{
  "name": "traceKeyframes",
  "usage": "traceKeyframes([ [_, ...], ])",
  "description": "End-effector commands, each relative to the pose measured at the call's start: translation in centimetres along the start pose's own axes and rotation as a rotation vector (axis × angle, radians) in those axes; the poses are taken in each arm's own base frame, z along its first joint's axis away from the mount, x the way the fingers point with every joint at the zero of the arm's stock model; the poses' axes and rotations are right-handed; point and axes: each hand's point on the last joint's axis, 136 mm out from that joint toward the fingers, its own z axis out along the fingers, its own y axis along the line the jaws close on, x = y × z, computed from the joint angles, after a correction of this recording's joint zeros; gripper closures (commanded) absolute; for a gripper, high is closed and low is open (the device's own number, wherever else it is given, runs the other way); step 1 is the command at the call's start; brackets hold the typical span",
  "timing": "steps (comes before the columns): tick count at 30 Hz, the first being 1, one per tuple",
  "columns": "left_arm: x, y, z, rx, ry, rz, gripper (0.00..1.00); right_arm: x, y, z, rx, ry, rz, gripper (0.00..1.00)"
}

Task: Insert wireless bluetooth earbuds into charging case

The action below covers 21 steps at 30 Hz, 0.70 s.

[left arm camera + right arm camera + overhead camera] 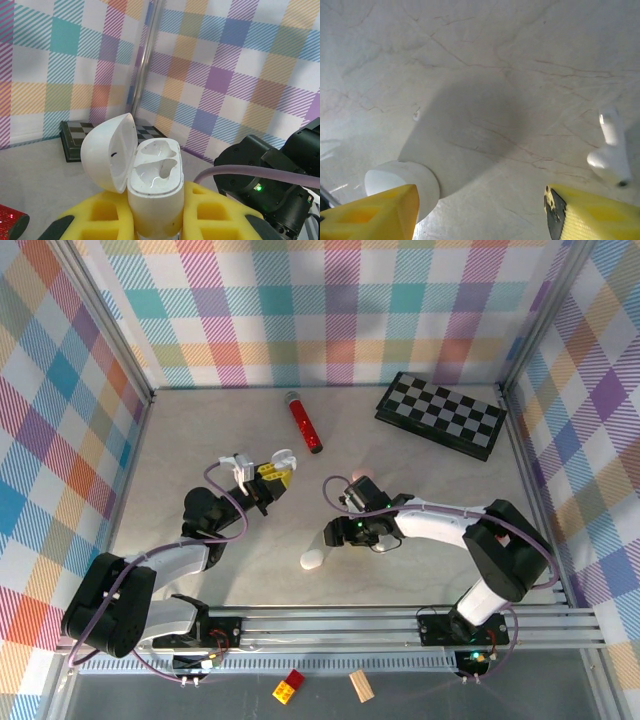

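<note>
The left gripper (270,476) grips a white charging case (283,457) in its yellow fingers, lifted off the table (200,430). Just beyond it and slightly to its right lies a red glittery tube (305,422). The right gripper (340,535) points down at the table; from above, its jaws cannot be made out. A small white object (312,558) lies just beside it, on its near left. Well beyond it, to the right, rests a chessboard (440,413).

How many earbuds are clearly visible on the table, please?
1: an earbud at the right wrist view's right edge. The rounded white object lower left is unclear; others may be hidden.
</note>
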Motion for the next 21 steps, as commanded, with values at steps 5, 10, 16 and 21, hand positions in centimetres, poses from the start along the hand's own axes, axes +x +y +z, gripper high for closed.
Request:
traceKeyframes([
  [5, -1.3, -0.6, 0.0, 0.029, -0.022, 0.031, 0.93, -0.9, -1.3, -0.1, 0.078, -0.023, 0.024, 0.33],
  [10, -1.2, -0.7, -0.2, 0.03, -0.016, 0.035, 0.93, -1.4, -2.0, -0.3, 0.107, -0.025, 0.042, 0.33],
  [16, -1.1, -0.8, -0.4, 0.023, -0.004, 0.042, 0.93, -2.3, -2.9, -0.6, 0.133, -0.029, 0.064, 0.32],
  [21, -1.1, -0.9, -0.5, 0.019, 0.007, 0.048, 0.93, -3.0, -3.7, -0.7, 0.149, -0.035, 0.086, 0.32],
])
